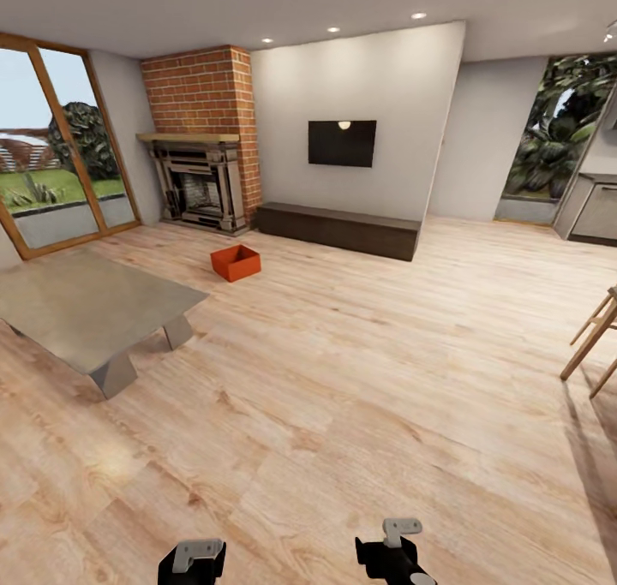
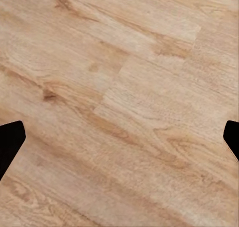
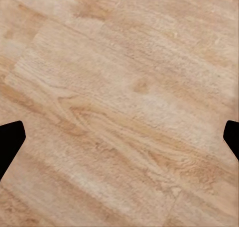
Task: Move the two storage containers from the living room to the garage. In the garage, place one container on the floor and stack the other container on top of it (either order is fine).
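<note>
**One bin in sight, a long approach, and plenty to clip on the way**

An orange-red storage container [image 1: 236, 262] sits on the light wood-plank floor [image 1: 360, 379] of the living room, open side up, just in front of the brick fireplace [image 1: 199, 182] and near the end of the low dark bench [image 1: 338, 229] under the wall TV [image 1: 342, 143]. It stands well apart from the robot. No second container can be picked out from here; it may be hidden or out of frame, so searching for it could cost time later.

Left of the open floor between robot and bin lies the grey low table [image 1: 86, 307], whose corner juts toward the straight path. Driving directly could brush that corner or its angled legs. A wooden chair [image 1: 596, 337] at the far side narrows a wide swing the other way.

The left end effector [image 1: 194, 559] and right end effector [image 1: 396, 551] hang low at the bottom of the head view. Both wrist views show the dark fingertips [image 2: 10, 142] [image 3: 10, 142] at opposite edges with bare planks between, so each end effector reads as spread wide and empty.

The likely trouble is at the grasp: the bin's thin walls sit low on the floor, so a misjudged stop would leave it out of reach or nudge it toward the hearth.
</note>
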{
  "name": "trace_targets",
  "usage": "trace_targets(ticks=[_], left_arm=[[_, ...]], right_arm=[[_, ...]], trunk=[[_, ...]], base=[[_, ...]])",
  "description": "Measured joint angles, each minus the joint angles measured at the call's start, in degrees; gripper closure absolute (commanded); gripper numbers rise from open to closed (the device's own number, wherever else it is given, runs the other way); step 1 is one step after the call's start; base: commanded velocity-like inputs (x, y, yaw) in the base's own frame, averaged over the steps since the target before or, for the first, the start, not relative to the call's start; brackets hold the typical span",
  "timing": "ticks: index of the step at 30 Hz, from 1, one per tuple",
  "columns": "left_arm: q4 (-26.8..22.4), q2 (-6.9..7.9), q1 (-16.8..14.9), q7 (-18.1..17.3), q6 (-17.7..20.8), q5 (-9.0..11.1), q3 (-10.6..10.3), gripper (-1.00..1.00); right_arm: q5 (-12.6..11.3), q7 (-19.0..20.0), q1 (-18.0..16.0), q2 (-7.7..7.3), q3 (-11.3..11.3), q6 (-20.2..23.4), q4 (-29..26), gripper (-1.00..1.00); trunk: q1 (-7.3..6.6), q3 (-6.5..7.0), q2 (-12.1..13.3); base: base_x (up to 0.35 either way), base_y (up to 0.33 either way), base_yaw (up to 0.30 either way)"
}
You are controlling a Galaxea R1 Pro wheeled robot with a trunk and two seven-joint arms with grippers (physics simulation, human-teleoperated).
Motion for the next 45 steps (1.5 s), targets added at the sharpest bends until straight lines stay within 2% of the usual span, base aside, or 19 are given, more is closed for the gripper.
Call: trace_targets(ticks=[33,45], left_arm=[[0.00,0.00,0.00,0.00,0.00,0.00,0.00,-1.00],[-0.03,0.00,0.01,0.00,0.00,0.00,0.00,-1.00]], right_arm=[[0.00,-0.01,-0.02,0.00,0.00,0.00,0.04,-1.00],[0.01,-0.01,-0.02,0.01,0.00,0.00,0.05,-1.00]], trunk=[[0.00,0.00,0.00],[0.00,-0.06,0.00]], base=[[0.346,-0.101,0.002],[0.346,-0.101,0.169]])
